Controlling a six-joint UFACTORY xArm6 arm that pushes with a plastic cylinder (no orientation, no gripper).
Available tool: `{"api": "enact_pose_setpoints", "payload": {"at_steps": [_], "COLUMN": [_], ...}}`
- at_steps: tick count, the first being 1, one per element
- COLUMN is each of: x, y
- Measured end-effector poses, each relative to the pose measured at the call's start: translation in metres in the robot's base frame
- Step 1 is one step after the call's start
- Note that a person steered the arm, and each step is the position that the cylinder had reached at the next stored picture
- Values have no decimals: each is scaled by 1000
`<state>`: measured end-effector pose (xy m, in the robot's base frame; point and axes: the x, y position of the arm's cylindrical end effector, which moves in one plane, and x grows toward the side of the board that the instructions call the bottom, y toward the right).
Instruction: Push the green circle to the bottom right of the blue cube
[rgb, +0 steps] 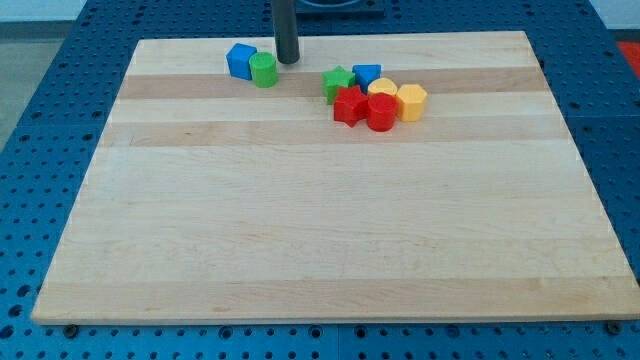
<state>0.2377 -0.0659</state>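
The green circle (264, 70) is a short green cylinder near the view's top left of the wooden board (330, 250). It touches the right side of the blue cube (240, 60), slightly lower than it. My tip (288, 61) is the end of the dark rod coming down from the view's top. It stands just right of the green circle and a little above it, with a small gap between them.
A cluster sits to the right: a green star (338, 83), a blue triangular block (367, 75), a red star (350, 106), a red cylinder (381, 113), a yellow block (383, 89) and a yellow hexagon (411, 101).
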Motion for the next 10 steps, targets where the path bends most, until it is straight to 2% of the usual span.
{"api": "enact_pose_setpoints", "payload": {"at_steps": [10], "x": [16], "y": [-15]}}
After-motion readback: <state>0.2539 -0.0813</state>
